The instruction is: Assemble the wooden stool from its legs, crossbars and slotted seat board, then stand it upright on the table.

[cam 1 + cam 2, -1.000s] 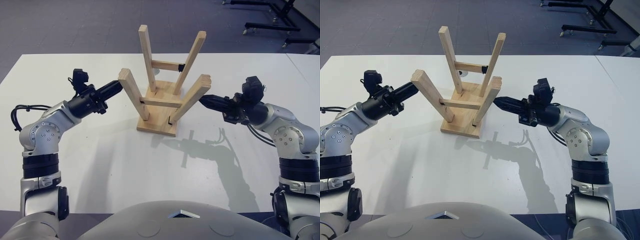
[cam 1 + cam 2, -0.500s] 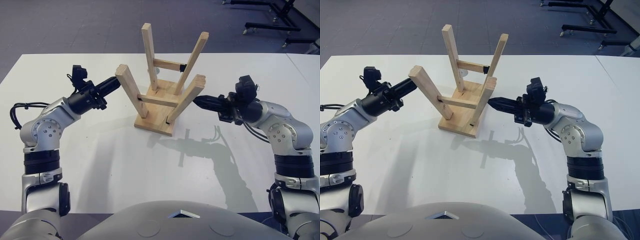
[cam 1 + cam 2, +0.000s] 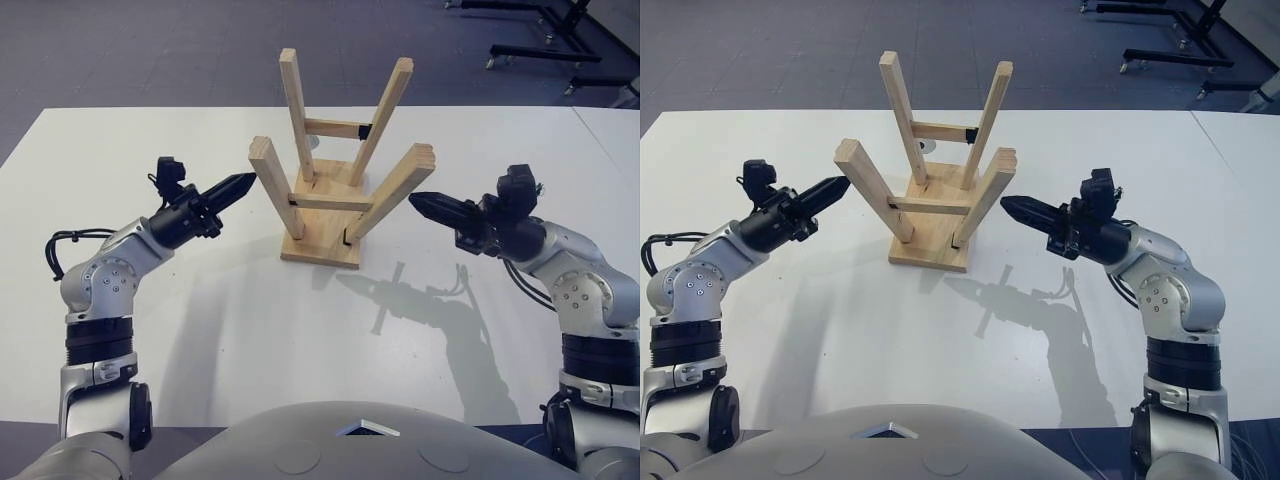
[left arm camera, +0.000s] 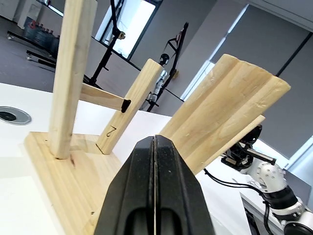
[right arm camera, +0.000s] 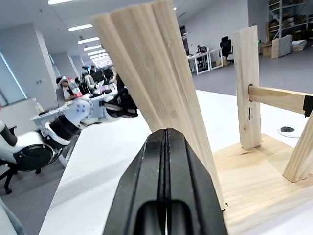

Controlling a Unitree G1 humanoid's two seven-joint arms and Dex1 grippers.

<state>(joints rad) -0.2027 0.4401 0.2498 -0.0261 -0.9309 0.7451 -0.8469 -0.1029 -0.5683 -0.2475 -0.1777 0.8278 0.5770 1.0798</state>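
Sitting upside down mid-desk [image 3: 250, 330]: stool [image 3: 322, 205], seat board [image 3: 320, 250] flat on desk, 4 legs [image 3: 297, 115] up, crossbars [image 3: 325, 202] fitted. L pincer [image 3: 243, 182] fingers pressed together, holding nothing, tip just beside near-left leg [image 3: 275, 190]. R pincer [image 3: 420, 199] likewise closed, empty, tip just beside near-right leg [image 3: 392, 192]. Contact w/ legs: can't tell.

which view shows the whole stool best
The left eye view: the stool rests upside down on its seat board, with all four legs and both crossbars in frame. The right eye view matches it. Each wrist view cuts it off: part of the board, three legs, one crossbar.
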